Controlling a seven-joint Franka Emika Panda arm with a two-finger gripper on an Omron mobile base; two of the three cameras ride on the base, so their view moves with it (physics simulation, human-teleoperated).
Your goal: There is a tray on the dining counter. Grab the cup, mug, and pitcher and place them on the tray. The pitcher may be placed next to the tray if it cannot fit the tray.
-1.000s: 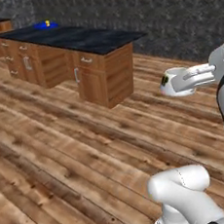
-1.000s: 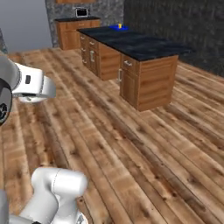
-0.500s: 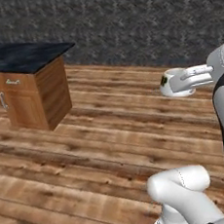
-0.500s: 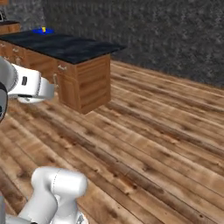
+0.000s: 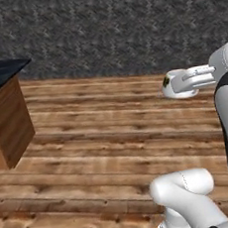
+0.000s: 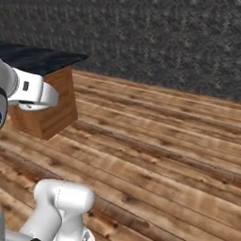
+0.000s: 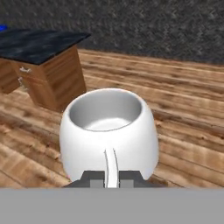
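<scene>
gripper (image 7: pixel 111 178) clenched on the thin handle of the small squat white mug (image 7: pixel 109 133), carried upright in the air, not yet delivered. beyond it the black marble dining counter (image 7: pixel 39 43) on its wooden base has slid left in both base views: base turning, so transport is underway. flat blue tray (image 7: pixel 2 28) barely peeks at far left.

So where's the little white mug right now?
The mug is held in the gripper, up over the wooden floor in the hand view, with the dining counter behind it on the left.
</scene>
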